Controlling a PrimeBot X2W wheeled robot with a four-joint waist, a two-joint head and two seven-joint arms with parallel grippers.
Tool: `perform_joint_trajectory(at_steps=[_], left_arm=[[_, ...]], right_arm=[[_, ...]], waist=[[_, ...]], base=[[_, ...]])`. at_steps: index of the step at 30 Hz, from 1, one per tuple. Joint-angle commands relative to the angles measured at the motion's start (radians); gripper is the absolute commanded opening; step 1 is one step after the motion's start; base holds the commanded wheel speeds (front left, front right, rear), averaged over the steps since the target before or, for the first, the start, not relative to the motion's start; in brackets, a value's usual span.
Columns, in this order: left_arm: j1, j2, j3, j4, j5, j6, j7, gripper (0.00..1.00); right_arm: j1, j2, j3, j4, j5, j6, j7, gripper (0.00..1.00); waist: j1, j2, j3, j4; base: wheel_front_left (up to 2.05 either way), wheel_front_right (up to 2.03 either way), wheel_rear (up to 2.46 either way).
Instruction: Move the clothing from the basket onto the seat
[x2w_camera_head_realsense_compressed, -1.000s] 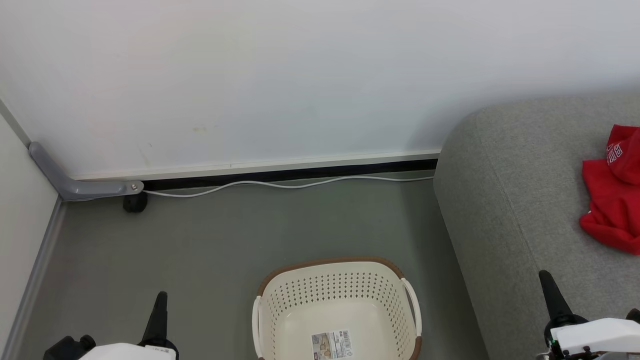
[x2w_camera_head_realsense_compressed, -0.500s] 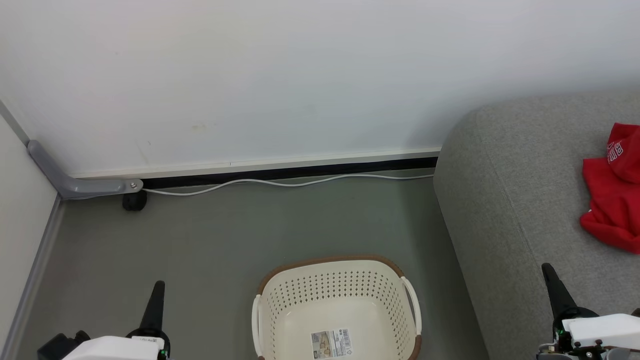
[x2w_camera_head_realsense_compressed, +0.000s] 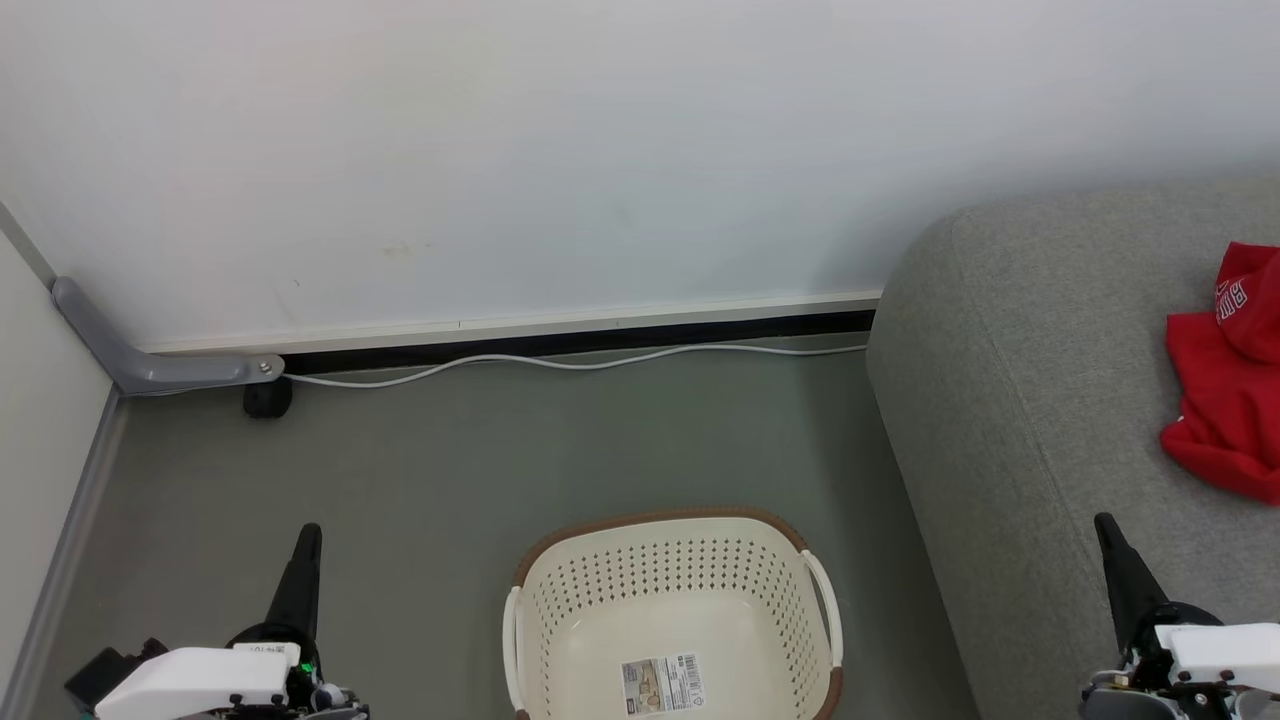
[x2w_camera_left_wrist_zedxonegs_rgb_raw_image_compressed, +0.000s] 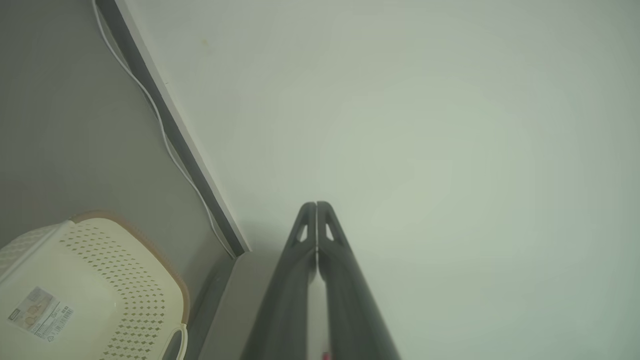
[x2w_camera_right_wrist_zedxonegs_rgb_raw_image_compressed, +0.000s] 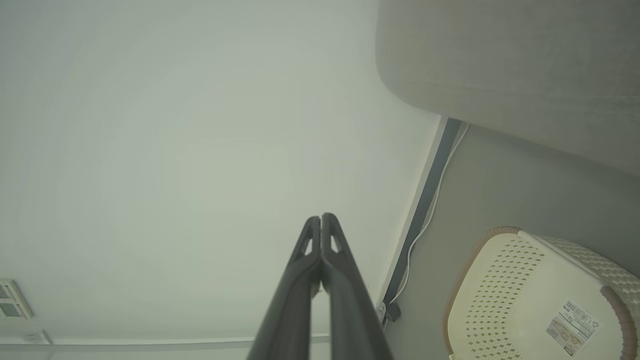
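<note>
The cream-white basket (x2w_camera_head_realsense_compressed: 672, 590) stands on the floor at the bottom middle, holding only a paper label (x2w_camera_head_realsense_compressed: 663, 685). Red clothing (x2w_camera_head_realsense_compressed: 1225, 375) with white lettering lies on the grey seat (x2w_camera_head_realsense_compressed: 1010, 420) at the right edge. My left gripper (x2w_camera_head_realsense_compressed: 308, 532) is shut at the lower left, well left of the basket, its fingertips pressed together (x2w_camera_left_wrist_zedxonegs_rgb_raw_image_compressed: 316, 205) and pointing at the wall. Over the seat's front part, my right gripper (x2w_camera_head_realsense_compressed: 1105, 522) is shut with nothing in it (x2w_camera_right_wrist_zedxonegs_rgb_raw_image_compressed: 320, 216). The basket also shows in the left wrist view (x2w_camera_left_wrist_zedxonegs_rgb_raw_image_compressed: 100, 285) and the right wrist view (x2w_camera_right_wrist_zedxonegs_rgb_raw_image_compressed: 525, 295).
A white wall (x2w_camera_head_realsense_compressed: 600, 150) closes the back, with a white cable (x2w_camera_head_realsense_compressed: 560, 362) along its dark skirting. A grey angled bracket (x2w_camera_head_realsense_compressed: 150, 370) and a black wheel (x2w_camera_head_realsense_compressed: 267, 400) sit in the left corner. Grey floor (x2w_camera_head_realsense_compressed: 450, 470) spreads around the basket.
Both grippers have risen a little in the head view, fingers still shut. The basket and the clothing have stayed where they were, apart from a slight shift of the whole picture.
</note>
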Motion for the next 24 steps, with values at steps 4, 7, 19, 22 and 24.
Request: perform_joint_trajectory(at_steps=[4, 7, 19, 22, 24], left_arm=[[-0.066, 0.013, 0.039, -0.035, -0.068, -0.018, 0.018, 0.0], [-0.073, 0.013, 0.044, -0.038, -0.103, -0.022, 0.027, 0.0], [-0.077, 0.013, 0.046, -0.04, -0.124, -0.025, 0.033, 0.0], [-0.077, 0.013, 0.046, -0.04, -0.124, -0.025, 0.033, 0.0], [-0.077, 0.013, 0.046, -0.04, -0.124, -0.025, 0.033, 0.0]], right_arm=[[-0.05, -0.001, -0.001, -0.043, 0.063, 0.002, 0.025, 0.0], [-0.053, 0.003, -0.009, -0.047, 0.092, 0.002, 0.034, 0.0], [-0.054, 0.005, -0.014, -0.049, 0.11, 0.002, 0.04, 0.0], [-0.054, 0.005, -0.014, -0.049, 0.11, 0.002, 0.04, 0.0], [-0.054, 0.005, -0.014, -0.049, 0.11, 0.002, 0.04, 0.0]], waist=[[-0.0001, -0.0001, 0.002, 0.0], [-0.0001, -0.0001, 0.003, 0.0], [-0.0001, -0.0001, 0.004, -0.001], [-0.0001, -0.0001, 0.004, -0.001], [-0.0001, -0.0001, 0.004, -0.001]], base=[[0.0, 0.0, 0.0], [0.0, 0.0, 0.0], [0.0, 0.0, 0.0], [0.0, 0.0, 0.0], [0.0, 0.0, 0.0]])
